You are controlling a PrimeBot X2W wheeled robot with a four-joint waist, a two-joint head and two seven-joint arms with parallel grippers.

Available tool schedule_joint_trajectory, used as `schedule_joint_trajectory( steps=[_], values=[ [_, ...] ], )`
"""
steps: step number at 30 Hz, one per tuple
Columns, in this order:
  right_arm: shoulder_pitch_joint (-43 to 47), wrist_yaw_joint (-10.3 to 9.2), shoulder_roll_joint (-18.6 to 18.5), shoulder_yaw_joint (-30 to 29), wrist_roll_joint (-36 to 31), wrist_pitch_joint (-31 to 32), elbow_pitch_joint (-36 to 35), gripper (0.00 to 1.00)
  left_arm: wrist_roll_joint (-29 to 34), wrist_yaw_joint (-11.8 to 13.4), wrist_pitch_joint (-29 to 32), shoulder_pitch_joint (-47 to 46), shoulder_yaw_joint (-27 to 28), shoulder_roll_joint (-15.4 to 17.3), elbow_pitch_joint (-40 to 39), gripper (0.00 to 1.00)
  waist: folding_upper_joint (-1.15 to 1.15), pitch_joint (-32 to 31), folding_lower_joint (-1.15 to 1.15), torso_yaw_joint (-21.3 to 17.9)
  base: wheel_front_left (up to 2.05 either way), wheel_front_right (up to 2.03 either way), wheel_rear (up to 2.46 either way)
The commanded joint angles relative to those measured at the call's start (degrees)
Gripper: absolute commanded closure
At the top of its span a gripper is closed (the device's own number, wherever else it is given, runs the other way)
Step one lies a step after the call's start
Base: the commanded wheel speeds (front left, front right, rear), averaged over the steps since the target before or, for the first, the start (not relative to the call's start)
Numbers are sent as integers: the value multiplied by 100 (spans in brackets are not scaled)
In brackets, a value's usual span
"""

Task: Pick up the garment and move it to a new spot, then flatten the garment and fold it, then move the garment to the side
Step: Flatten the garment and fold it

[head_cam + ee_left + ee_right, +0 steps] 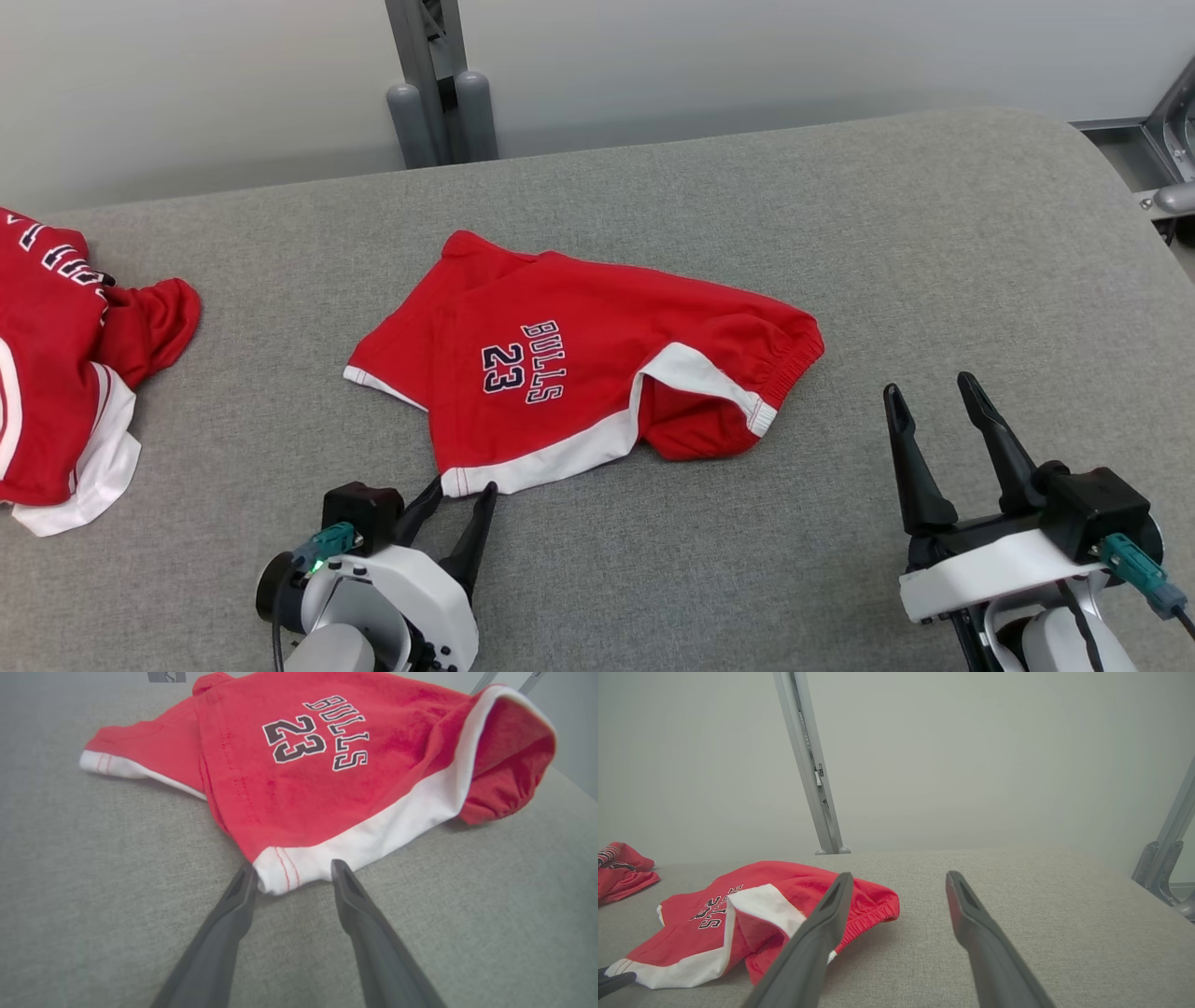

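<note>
Left gripper (464, 489) is down on the table with its jaws spread, and the white hem corner of the garment (579, 355) sits right between the two dark fingers (471, 541), not pinched. In the left wrist view, one fingertip is against the edge of that corner and the other is just beside it. Right gripper (931, 387) has its jaws wide apart with nothing between them, and hovers well right of the cloth, clear of the elastic waistband. The garment is a pair of red shorts with white trim and "BULLS 23" print, lying rumpled mid-table on the grey fabric surface (934, 233), one leg opening gaping toward the right gripper. Out at the far left edge, a second red garment (47, 373) lies bunched up. Behind the table, a grey metal post (439, 84) rises against the pale wall.
</note>
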Motion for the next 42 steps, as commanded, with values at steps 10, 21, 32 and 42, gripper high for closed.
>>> schedule_joint_trajectory(
  steps=[10, 21, 32, 42],
  values=[
    [-9, 1, -39, 24, 30, -5, 18, 0, -33, 2, -141, -209, -51, -4, 164, 84, 0, -7, 0, 15, 0, 0, 0],
    [-15, 1, -37, 199, 487, -4, 426, 0, -59, 111, -590, -347, -13, -57, 154, 100, 0, 34, 0, 103, 0, 0, 0],
    [-751, 1, -43, 1336, 2850, -4, 1777, 0, -89, 245, -688, -221, 60, 40, -196, 100, 0, 96, 0, 322, 0, 0, 0],
    [-1508, 1, -42, 2094, 3852, -4, 2743, 0, -123, 283, -620, -249, -14, 52, -325, 100, 0, 157, 0, 443, 0, 0, 0]
  ],
)
